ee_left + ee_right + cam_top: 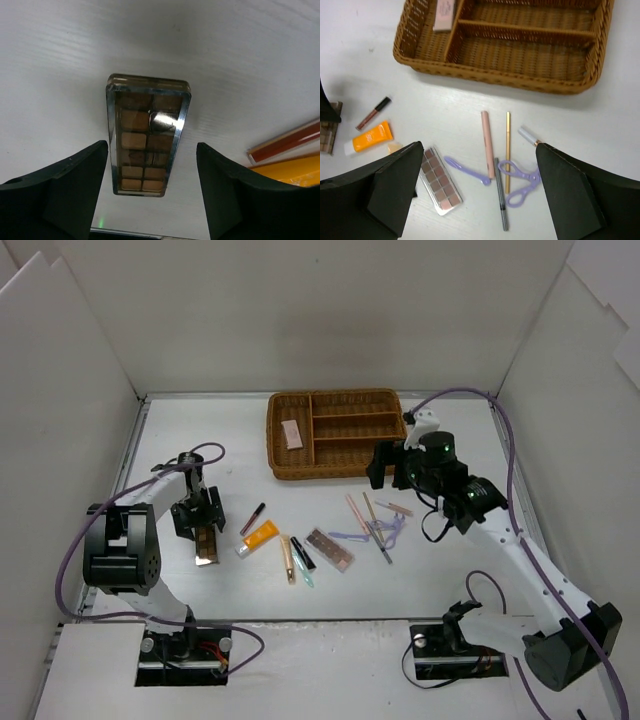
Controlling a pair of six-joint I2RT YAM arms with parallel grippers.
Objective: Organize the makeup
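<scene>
Evidently straddled eyeshadow palette (147,135) with left gripper (151,147), jaws wide apart, touching neither long edge. Probably needed only a centred squeeze. Right gripper (479,146) hung agape above pencils (507,145), holding nothing.

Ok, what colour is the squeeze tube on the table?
The tube is orange with a pale cap, clearest in the right wrist view.

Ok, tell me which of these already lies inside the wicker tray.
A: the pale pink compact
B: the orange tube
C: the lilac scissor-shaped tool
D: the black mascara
A: the pale pink compact lies in the left compartment of the wicker tray. The other compartments show nothing in them, and the orange tube lies outside the tray, nearer the arms.
</scene>
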